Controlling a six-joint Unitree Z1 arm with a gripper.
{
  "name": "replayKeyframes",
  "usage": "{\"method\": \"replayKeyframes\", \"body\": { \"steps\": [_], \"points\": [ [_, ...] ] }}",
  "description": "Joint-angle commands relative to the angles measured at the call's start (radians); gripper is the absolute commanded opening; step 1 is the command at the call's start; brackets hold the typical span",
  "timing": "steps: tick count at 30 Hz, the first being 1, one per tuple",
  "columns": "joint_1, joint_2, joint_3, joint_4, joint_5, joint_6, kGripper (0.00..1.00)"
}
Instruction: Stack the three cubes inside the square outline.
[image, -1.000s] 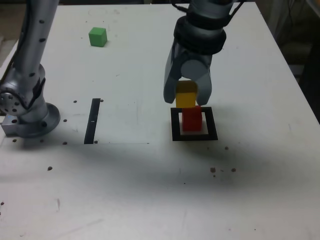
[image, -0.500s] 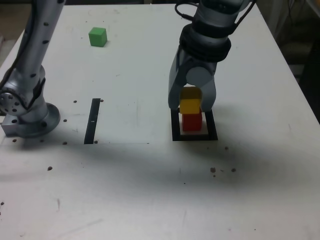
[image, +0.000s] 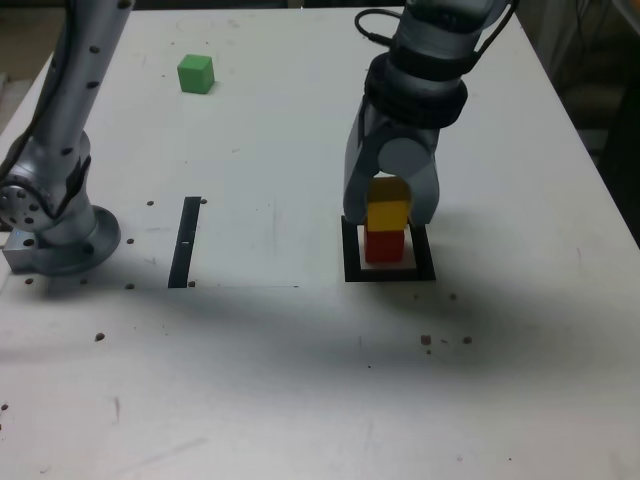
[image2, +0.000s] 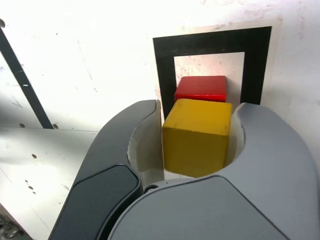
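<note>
Exterior view: pincer (image: 390, 212) pinching yellow cube (image: 387, 214) atop red cube (image: 384, 245), green cube (image: 196, 73) well apart.

My arm (image: 70, 90): silver-grey metal, small dark screws along the link | base (image: 55, 235): round silver flange, near the strip (image: 185, 242) | wrist: black ribbed collar, black cable looped above | gripper (image: 390, 205): grey curved jaws, pale inner faces, darker grey pad

White table (image: 300, 380), marked and scuffed.
On it: square outline (image: 389, 272) holding red cube (image: 383, 246), green cube (image: 196, 73), black strip (image: 185, 242), arm base (image: 62, 240).
</note>
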Motion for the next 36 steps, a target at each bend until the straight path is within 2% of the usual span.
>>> {"method": "replayKeyframes", "body": {
  "steps": [1, 2, 5, 24, 29, 36],
  "points": [
    [0.0, 0.005, 0.001, -0.005, -0.002, 0.004, 0.92],
    [0.0, 0.005, 0.002, -0.006, -0.002, 0.004, 0.96],
    [0.0, 0.005, 0.005, -0.007, -0.002, 0.004, 0.98],
    [0.014, -0.009, 0.042, 0.004, -0.006, 0.004, 0.99],
    [0.018, -0.037, 0.065, 0.004, -0.001, 0.001, 0.99],
    [0.025, -0.114, 0.106, 0.0, 0.025, -0.007, 0.99]
  ]
}}
